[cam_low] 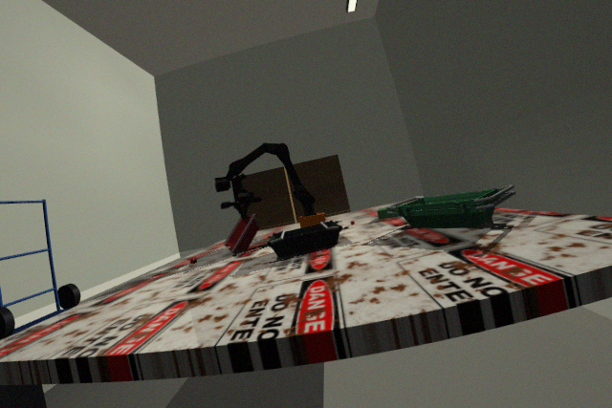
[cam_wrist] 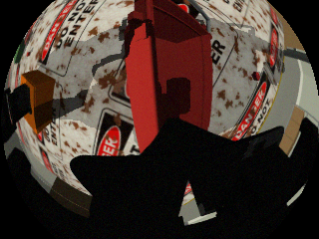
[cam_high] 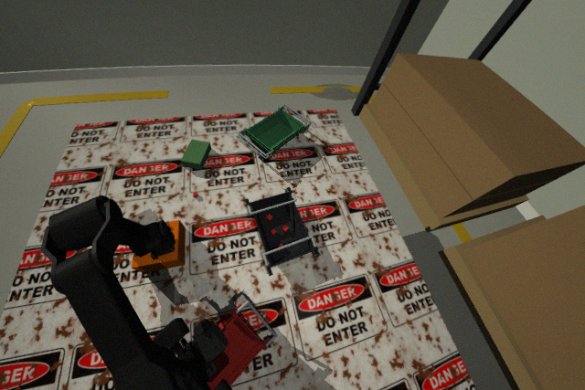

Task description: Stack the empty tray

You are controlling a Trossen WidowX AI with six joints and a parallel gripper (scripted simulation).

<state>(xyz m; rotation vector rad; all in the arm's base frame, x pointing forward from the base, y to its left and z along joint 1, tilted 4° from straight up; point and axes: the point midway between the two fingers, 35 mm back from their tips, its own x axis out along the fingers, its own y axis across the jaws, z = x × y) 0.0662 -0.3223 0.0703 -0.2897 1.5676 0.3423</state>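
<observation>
Top view: both bars [cam_high: 288,247] [cam_high: 272,205] already span the black tray [cam_high: 269,246] [cam_low: 306,241], presumably so they'll carry the empty one clear of the little red blocks [cam_high: 285,228]. The red tray [cam_high: 245,345] [cam_low: 240,233] [cam_wrist: 142,90], which I'd guess is the empty one, sits tipped on the desk [cam_high: 227,277] [cam_low: 375,294] [cam_wrist: 229,90] at 7 o'clock from it, so it probably needs righting first. Pincer [cam_high: 219,329] [cam_low: 243,216] [cam_wrist: 171,122] is right by the red tray, can't tell if they're touching tbh.
</observation>
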